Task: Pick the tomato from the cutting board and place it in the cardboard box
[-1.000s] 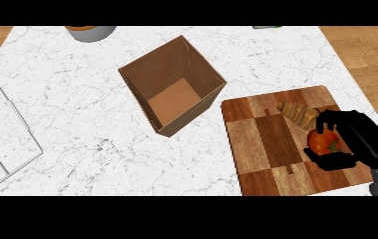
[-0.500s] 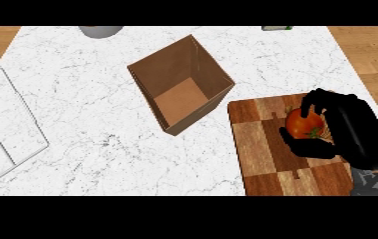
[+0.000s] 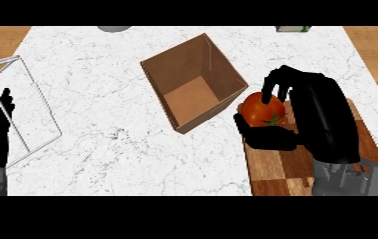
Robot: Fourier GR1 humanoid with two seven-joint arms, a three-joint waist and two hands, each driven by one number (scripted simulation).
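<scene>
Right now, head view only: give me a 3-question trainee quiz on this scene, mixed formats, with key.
1. True or false: the tomato already lies inside the cardboard box.
2. Which hand holds the tomato? A) right hand B) left hand C) neither
3. Fill in: below the right hand lies the wooden ______.

Key:
1. False; it is in the hand beside the box's right wall.
2. A
3. cutting board

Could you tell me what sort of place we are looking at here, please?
Most likely a kitchen counter: a white marble-patterned countertop carries a wooden cutting board, and the right hand holds a tomato beside an open cardboard box.
</scene>
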